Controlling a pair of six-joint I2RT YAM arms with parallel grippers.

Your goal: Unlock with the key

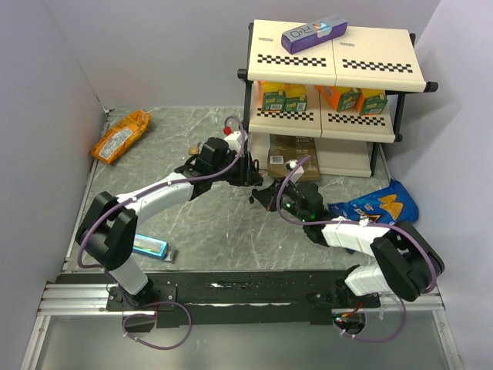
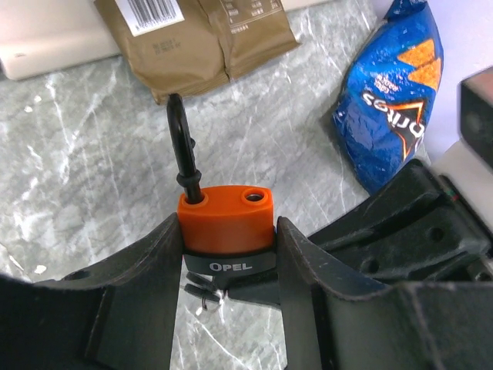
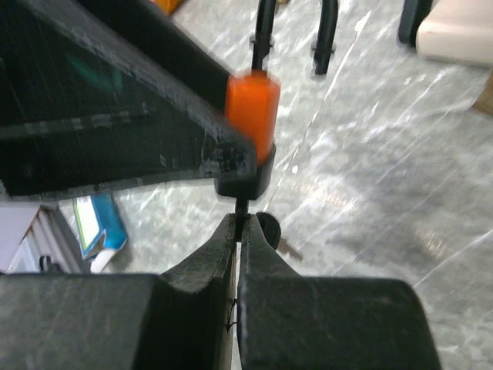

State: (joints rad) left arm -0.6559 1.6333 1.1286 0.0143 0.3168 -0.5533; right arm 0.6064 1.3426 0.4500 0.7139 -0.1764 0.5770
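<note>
Two arms: they meet at mid-table [image 1: 173, 150], in front of the shelf rack [image 1: 333, 71], with their tips almost touching.
Left gripper [image 2: 227, 235]: fingers [image 2: 150, 266] clamp the orange padlock [image 2: 226, 220] by its two sides, shackle end pointing away from the wrist.
Padlock: OPEL is printed on its black band. The black shackle [image 2: 182, 142] sits in one hole; the other hole shows empty.
Right gripper [image 3: 240, 231]: fingers [image 3: 266, 258] are pressed together, pinching the key [image 3: 241, 208] just below the padlock's black base.
Key: a thin blade runs from the fingertips up into the padlock's base, off the table. A second key of the bunch [image 3: 271, 230] hangs beside the right finger.
Surroundings: brown pouch [image 2: 208, 42] beyond the shackle, at the rack's foot. Blue Doritos bag [image 2: 389, 96] beside the right arm. Orange snack bag [image 1: 121, 136] at far left. Blue packet [image 1: 150, 247] near the left arm's base. Purple box [image 1: 314, 35] on top of the rack.
In the way: the left finger fills much of the right wrist view. From the top, both grippers cover the lock and key.
</note>
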